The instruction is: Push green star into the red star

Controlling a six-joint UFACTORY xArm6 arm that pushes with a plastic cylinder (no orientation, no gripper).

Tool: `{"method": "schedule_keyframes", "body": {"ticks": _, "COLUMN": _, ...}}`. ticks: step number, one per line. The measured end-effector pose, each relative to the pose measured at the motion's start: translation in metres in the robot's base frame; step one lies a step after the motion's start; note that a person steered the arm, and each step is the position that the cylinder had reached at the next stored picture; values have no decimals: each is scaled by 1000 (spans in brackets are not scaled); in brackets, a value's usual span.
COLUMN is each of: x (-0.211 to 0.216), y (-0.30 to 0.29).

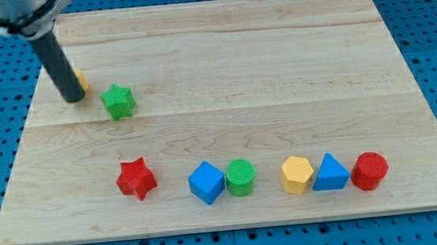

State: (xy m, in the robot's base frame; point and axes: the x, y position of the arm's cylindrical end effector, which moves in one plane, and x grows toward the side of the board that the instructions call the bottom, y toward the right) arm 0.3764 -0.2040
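Green plastic star block (118,101) sits near the wooden tabletop's (277,70) top-left corner, my tip (73,98) just up-left of it (end effector's a bare rod, nothing to clamp), so it's not lined up for shoving toward the red plastic star block (135,179) by the bottom edge.

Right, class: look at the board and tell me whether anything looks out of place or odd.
Nothing is damaged or spilled. One oddity: a yellow block near the view's top left is mostly hidden behind my tip, so its shape cannot be told. The green star sits just to the right of my tip.
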Motion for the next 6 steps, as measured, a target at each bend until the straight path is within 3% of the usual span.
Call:
{"method": "schedule_keyframes", "body": {"ticks": 1, "x": 0, "y": 63}}
{"method": "schedule_keyframes", "body": {"ticks": 2, "x": 50, "y": 82}}
{"method": "schedule_keyframes", "body": {"ticks": 3, "x": 99, "y": 48}}
{"method": "schedule_keyframes", "body": {"ticks": 5, "x": 47, "y": 44}}
{"method": "schedule_keyframes", "body": {"ticks": 6, "x": 48, "y": 1}}
